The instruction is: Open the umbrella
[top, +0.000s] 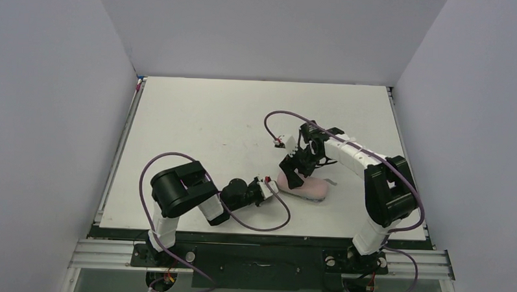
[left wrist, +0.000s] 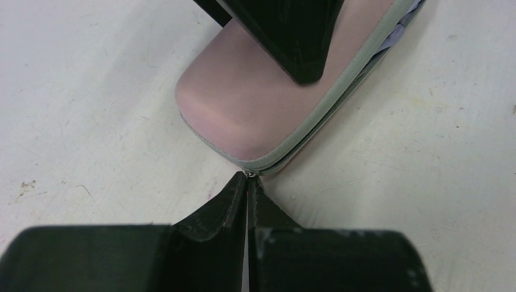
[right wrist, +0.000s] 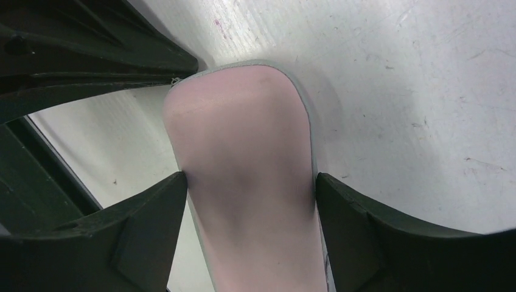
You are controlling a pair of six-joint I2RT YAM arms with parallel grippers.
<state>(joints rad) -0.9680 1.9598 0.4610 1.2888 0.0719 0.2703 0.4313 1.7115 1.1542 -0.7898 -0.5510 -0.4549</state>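
1. The white table top (top: pixel 231 119) carries one object, and both arms reach for it. From where I stand, the job is at the unpacking step, with nothing opened out yet.
2. The oval pinkish-grey hard clamshell case (left wrist: pixel 243 103) lies flat between the jaws of the right gripper (top: pixel 298 168). Its rounded end sits right at the tips of the left gripper (left wrist: pixel 248 182).
3. The right jaws are clamped on the case's two long sides, one finger touching each flank. I judge this is to brace it.
4. The left jaws are pressed together, and they appear to nip a small metal zip tab (left wrist: pixel 251 173) at the grey seam band.
5. The pale lavender folding umbrella (left wrist: pixel 406 24) is packed inside the case, beyond the right jaws. Only a sliver of fabric shows, where the seam gapes on the near side.
6. I reckon the next move is for the left jaws to draw the tab along the curved seam while the right jaws keep the case from sliding. The pull has to follow the bend, or the tab may slip free.
7. The left wrist view alone shows the lavender sliver and the closed tips at the seam.
8. The right wrist view alone shows both right fingers against the case walls.
9. The overhead view gives the arms' layout, but it hides the tab and the seam.
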